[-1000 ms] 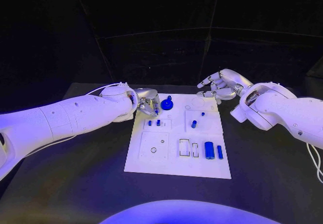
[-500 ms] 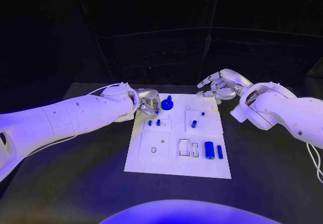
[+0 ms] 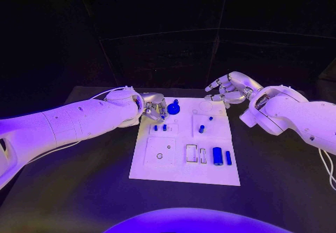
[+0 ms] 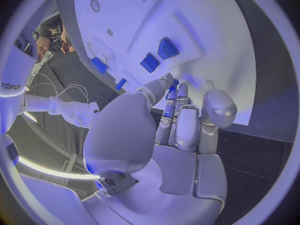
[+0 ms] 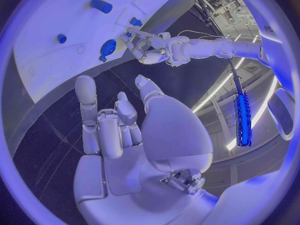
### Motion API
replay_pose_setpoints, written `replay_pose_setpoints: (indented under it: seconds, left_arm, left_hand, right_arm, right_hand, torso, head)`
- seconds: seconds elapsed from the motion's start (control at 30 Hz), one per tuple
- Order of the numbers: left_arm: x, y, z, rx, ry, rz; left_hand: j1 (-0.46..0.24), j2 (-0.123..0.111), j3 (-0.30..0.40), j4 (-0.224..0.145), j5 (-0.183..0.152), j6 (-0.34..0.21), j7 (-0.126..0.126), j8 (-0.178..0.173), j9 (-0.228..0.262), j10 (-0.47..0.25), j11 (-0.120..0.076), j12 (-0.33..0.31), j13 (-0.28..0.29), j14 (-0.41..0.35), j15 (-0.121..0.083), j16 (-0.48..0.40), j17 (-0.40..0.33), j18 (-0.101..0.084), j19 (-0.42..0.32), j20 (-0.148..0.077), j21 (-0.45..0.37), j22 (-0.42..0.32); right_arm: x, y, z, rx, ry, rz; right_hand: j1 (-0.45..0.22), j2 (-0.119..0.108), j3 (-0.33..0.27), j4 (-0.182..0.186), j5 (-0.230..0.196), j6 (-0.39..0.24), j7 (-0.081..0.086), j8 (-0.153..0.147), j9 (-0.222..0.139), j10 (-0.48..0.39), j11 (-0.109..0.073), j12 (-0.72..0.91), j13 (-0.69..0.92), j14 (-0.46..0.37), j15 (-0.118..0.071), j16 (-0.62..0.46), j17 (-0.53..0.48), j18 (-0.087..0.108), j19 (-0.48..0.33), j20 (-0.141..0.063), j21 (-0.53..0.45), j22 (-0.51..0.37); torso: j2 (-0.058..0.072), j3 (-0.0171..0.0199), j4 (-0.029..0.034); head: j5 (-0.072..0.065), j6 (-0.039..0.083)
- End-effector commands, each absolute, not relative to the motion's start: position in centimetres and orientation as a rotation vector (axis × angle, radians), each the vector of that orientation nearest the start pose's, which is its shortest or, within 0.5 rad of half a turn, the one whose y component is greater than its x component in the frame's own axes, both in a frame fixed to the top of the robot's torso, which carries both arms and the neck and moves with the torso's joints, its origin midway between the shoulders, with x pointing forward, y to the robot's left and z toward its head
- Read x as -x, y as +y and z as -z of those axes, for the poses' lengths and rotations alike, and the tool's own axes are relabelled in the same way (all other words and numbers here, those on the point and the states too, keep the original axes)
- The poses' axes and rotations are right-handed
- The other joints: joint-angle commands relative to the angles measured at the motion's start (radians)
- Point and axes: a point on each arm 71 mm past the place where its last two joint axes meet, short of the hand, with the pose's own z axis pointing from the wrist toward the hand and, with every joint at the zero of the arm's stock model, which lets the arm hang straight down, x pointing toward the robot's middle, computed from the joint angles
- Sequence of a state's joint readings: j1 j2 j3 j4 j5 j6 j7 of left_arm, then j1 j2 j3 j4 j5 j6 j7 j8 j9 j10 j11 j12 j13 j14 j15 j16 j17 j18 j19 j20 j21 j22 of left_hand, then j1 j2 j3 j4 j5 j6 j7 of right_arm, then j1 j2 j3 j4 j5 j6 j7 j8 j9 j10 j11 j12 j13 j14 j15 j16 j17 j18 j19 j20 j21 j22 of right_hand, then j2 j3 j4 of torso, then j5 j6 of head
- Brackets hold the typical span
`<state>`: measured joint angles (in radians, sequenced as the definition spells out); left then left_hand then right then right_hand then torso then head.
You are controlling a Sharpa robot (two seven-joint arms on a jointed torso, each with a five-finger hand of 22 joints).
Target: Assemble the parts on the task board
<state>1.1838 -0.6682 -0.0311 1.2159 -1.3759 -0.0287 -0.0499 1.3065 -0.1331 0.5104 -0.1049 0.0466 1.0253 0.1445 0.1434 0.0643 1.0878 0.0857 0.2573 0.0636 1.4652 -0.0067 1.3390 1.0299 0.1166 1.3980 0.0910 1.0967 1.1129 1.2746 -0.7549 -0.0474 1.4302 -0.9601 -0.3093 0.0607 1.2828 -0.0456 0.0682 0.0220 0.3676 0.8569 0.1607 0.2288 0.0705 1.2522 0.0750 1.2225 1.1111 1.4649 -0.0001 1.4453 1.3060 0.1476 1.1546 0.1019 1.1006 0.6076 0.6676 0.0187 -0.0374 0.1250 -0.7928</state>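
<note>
Nothing has moved since the earlier frame: my left hand (image 3: pixel 155 110) pinches a small blue part (image 3: pixel 162 116) at the task board's (image 3: pixel 183 177) far left corner, seating seemingly next, while my right hand (image 3: pixel 229 89) hovers released beyond the far right corner.

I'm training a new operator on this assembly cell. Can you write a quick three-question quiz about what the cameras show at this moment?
1. True or false: the right hand is holding a blue part.
2. Which hand is at the far left corner of the white board? A) left hand B) right hand C) neither
3. Fill in: the round blue knob stands at the board's ____ end, seen from the robot.

Key:
1. False; its fingers are apart and hold nothing.
2. A; the left hand is there, with a small blue piece at its fingertips.
3. Far.
</note>
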Motion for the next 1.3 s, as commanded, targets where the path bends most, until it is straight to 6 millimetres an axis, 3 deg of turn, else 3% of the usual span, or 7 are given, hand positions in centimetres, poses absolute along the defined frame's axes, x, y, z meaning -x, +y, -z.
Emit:
replay_pose_setpoints:
  seconds: [0.03, 0.33, 0.63, 0.97, 1.2, 1.3]
  left_arm:
    - [-53.0, 19.7, 22.6, -0.138, 1.962, 0.6]
    - [-53.1, 20.0, 22.6, -0.131, 1.962, 0.591]
    - [-53.1, 20.4, 22.6, -0.121, 1.953, 0.583]
    - [-53.0, 20.9, 22.5, -0.114, 1.946, 0.577]
    - [-53.0, 22.0, 22.3, -0.092, 1.932, 0.568]
    - [-53.0, 23.0, 21.9, -0.03, 1.9, 0.598]
  left_hand:
    - [-0.008, -0.003, -0.006, 0.0, 0.003, -0.008, 0.004, -0.007, 0.001, -0.011, 0.001, -0.006, 0.0, 0.002, 0.007, -0.003, -0.002, -0.005, -0.002, 0.008, -0.007, -0.003]
    - [-0.008, -0.011, -0.018, -0.001, 0.003, -0.023, 0.012, -0.024, 0.001, -0.049, 0.012, -0.034, -0.001, -0.005, 0.015, -0.01, -0.022, 0.002, -0.017, 0.014, -0.043, -0.033]
    - [-0.002, -0.017, -0.037, -0.004, 0.003, -0.038, 0.018, -0.039, 0.001, -0.092, 0.02, -0.054, 0.0, -0.012, 0.021, -0.018, -0.043, 0.012, -0.035, 0.021, -0.092, -0.075]
    - [-0.001, -0.016, -0.043, -0.004, 0.003, -0.037, 0.019, -0.041, 0.002, -0.1, 0.022, -0.057, 0.0, -0.013, 0.022, -0.02, -0.049, 0.013, -0.038, 0.022, -0.101, -0.083]
    - [0.004, -0.009, -0.044, -0.004, 0.003, -0.031, 0.02, -0.039, 0.003, -0.1, 0.023, -0.055, 0.001, -0.014, 0.023, -0.019, -0.049, 0.014, -0.038, 0.023, -0.104, -0.085]
    - [0.007, 0.001, -0.041, -0.002, 0.003, -0.016, 0.019, -0.033, 0.006, -0.08, 0.02, -0.042, 0.005, -0.012, 0.022, -0.018, -0.047, 0.014, -0.036, 0.023, -0.104, -0.085]
  right_arm:
    - [-51.3, -18.0, 15.4, -0.188, 1.663, -1.003]
    - [-51.4, -18.1, 15.4, -0.191, 1.665, -0.998]
    - [-51.5, -18.4, 15.5, -0.196, 1.669, -0.99]
    - [-51.6, -18.6, 15.6, -0.201, 1.686, -0.976]
    - [-52.0, -19.3, 16.1, -0.105, 1.736, -0.884]
    - [-52.1, -19.6, 16.3, -0.026, 1.74, -0.823]
  right_hand:
    - [0.0, 0.013, 0.002, 0.004, 0.006, -0.007, 0.0, 0.004, -0.001, -0.002, -0.004, -0.002, -0.001, 0.049, -0.007, -0.003, -0.001, 0.017, 0.0, -0.004, -0.005, -0.001]
    - [0.0, 0.012, 0.002, 0.004, 0.006, -0.007, 0.0, 0.004, -0.001, -0.008, -0.004, -0.008, -0.009, 0.048, -0.007, -0.007, -0.008, 0.018, -0.004, -0.004, -0.01, -0.01]
    - [0.002, 0.008, 0.006, 0.009, 0.007, -0.014, 0.0, 0.008, -0.002, -0.072, -0.004, -0.081, -0.1, 0.039, -0.007, -0.026, -0.038, 0.024, -0.021, -0.004, -0.034, -0.049]
    - [0.01, -0.001, 0.024, 0.023, 0.005, -0.015, -0.004, 0.029, -0.001, -0.212, -0.009, -0.301, -0.362, 0.025, -0.012, -0.072, -0.097, 0.036, -0.055, -0.008, -0.098, -0.139]
    - [0.058, -0.012, 0.08, 0.006, -0.064, 0.062, -0.015, 0.049, 0.0, -0.261, -0.017, -0.512, -0.534, 0.004, -0.021, -0.153, -0.2, 0.039, -0.056, -0.017, -0.135, -0.169]
    - [0.084, -0.023, 0.127, -0.01, -0.081, 0.103, -0.016, 0.04, -0.003, -0.234, -0.017, -0.653, -0.649, 0.009, -0.021, -0.167, -0.212, 0.039, -0.046, -0.02, -0.14, -0.173]
  torso:
    - [0.0, -0.0003, -0.0004]
    - [0.0, -0.0006, 0.0004]
    - [0.0, -0.0005, -0.0003]
    - [0.0, -0.0008, 0.0008]
    - [-0.001, -0.0009, 0.0003]
    - [0.0, 0.0, -0.0003]
  head:
    - [0.0, 0.0]
    - [-0.001, -0.001]
    - [-0.001, -0.001]
    - [-0.001, -0.002]
    - [-0.002, 0.002]
    - [-0.002, 0.003]
